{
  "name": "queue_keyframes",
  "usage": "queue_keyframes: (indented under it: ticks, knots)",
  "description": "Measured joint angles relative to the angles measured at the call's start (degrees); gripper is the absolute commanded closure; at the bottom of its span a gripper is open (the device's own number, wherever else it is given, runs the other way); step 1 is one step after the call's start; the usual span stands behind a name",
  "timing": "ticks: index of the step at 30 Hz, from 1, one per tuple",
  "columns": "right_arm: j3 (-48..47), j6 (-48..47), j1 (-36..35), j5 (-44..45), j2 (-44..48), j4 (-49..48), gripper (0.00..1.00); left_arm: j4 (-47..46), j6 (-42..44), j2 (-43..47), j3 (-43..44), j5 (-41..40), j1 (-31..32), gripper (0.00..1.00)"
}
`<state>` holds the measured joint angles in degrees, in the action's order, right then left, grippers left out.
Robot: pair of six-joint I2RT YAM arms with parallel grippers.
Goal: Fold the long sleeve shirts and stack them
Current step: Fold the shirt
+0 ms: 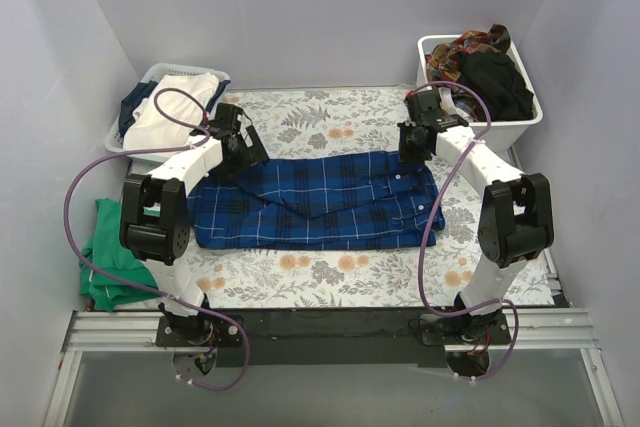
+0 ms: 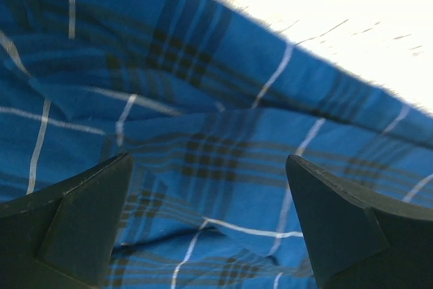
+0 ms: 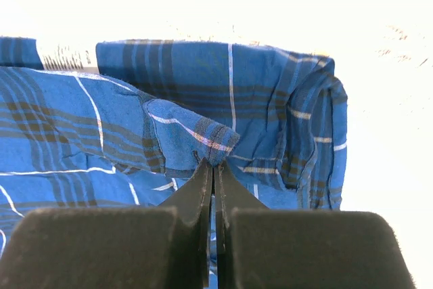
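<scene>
The blue plaid shirt (image 1: 320, 202), spread on the table (image 1: 330, 277), is pinched at a thin fold by the jaws of the right gripper (image 3: 214, 167) while the jaws of the left gripper (image 2: 208, 159) are spread above it, so the fold may be lost and the shirt skewed if lifted.

The middle of the grey-and-orange floral table cloth (image 1: 330, 272) is covered by the spread dark blue plaid cloth shirt (image 1: 320, 202), with bare strips left free before and behind it. The back corners are blocked by a white slatted plastic basket (image 1: 190, 72) of clothes, left, and a white plastic tub (image 1: 505, 127) of dark clothes, right. The left edge is occupied by a crumpled green cloth garment (image 1: 105, 267).
</scene>
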<state>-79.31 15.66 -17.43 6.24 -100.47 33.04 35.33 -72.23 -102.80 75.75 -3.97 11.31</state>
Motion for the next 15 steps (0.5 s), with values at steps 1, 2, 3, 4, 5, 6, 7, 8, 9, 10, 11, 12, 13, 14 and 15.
queue_keyframes:
  ticks: [1, 2, 3, 4, 5, 6, 7, 8, 9, 10, 11, 12, 13, 14, 15]
  knots:
    - [-0.4, 0.0, 0.0, 0.1, -0.1, 0.1, 0.99, 0.1, 0.0, 0.0, -0.7, 0.0, 0.0, 0.02]
    - [-0.8, 0.0, 0.0, 0.3, -0.2, 0.0, 0.99, 0.2, 0.0, 0.0, -1.2, -0.1, 0.0, 0.02]
    - [-1.2, -0.1, 0.0, 0.4, -0.5, 0.1, 0.99, 0.5, 0.0, -0.1, -1.5, -0.1, 0.0, 0.02]
    - [-1.6, -0.1, 0.0, 0.6, -0.9, 0.1, 0.99, 0.7, -0.1, -0.1, -1.6, -0.3, 0.0, 0.02]
    - [-1.8, 0.0, 0.0, 0.8, -1.2, 0.1, 0.99, 0.6, -0.2, -0.1, -1.6, -0.6, 0.0, 0.02]
    - [-2.0, 0.0, 0.0, 1.1, -1.7, 0.1, 0.99, 0.5, -0.2, -0.1, -1.6, -0.9, 0.0, 0.02]
    - [-2.0, 0.1, 0.0, 1.3, -2.2, 0.2, 0.99, 0.5, -0.3, -0.1, -1.6, -1.3, 0.0, 0.02]
    - [-2.0, 0.2, 0.0, 1.5, -2.6, 0.4, 0.99, 0.6, -0.4, -0.1, -1.6, -1.6, 0.0, 0.02]
    - [-2.0, 0.3, 0.1, 1.6, -3.1, 0.7, 0.99, 0.7, -0.5, -0.1, -1.6, -1.7, 0.0, 0.02]
    - [-2.0, 0.5, 0.1, 1.8, -3.6, 0.9, 0.99, 0.6, -0.7, -0.1, -1.6, -2.1, 0.0, 0.02]
    - [-2.0, 0.7, 0.1, 2.1, -4.1, 1.1, 0.99, 0.6, -0.8, -0.1, -1.6, -2.3, 0.0, 0.02]
    - [-2.0, 0.7, 0.1, 2.4, -4.7, 1.3, 0.99, 0.7, -0.9, -0.1, -1.6, -2.7, 0.0, 0.02]
    - [-2.0, 0.8, 0.2, 2.6, -5.1, 1.5, 0.99, 0.7, -1.1, -0.1, -1.6, -3.1, 0.0, 0.02]
    - [-2.0, 1.0, 0.2, 2.9, -5.7, 1.7, 0.99, 0.7, -1.3, 0.0, -1.6, -3.7, 0.0, 0.02]
    - [-2.0, 1.1, 0.3, 3.1, -6.1, 1.9, 0.99, 0.7, -1.4, 0.0, -1.6, -4.3, 0.0, 0.02]
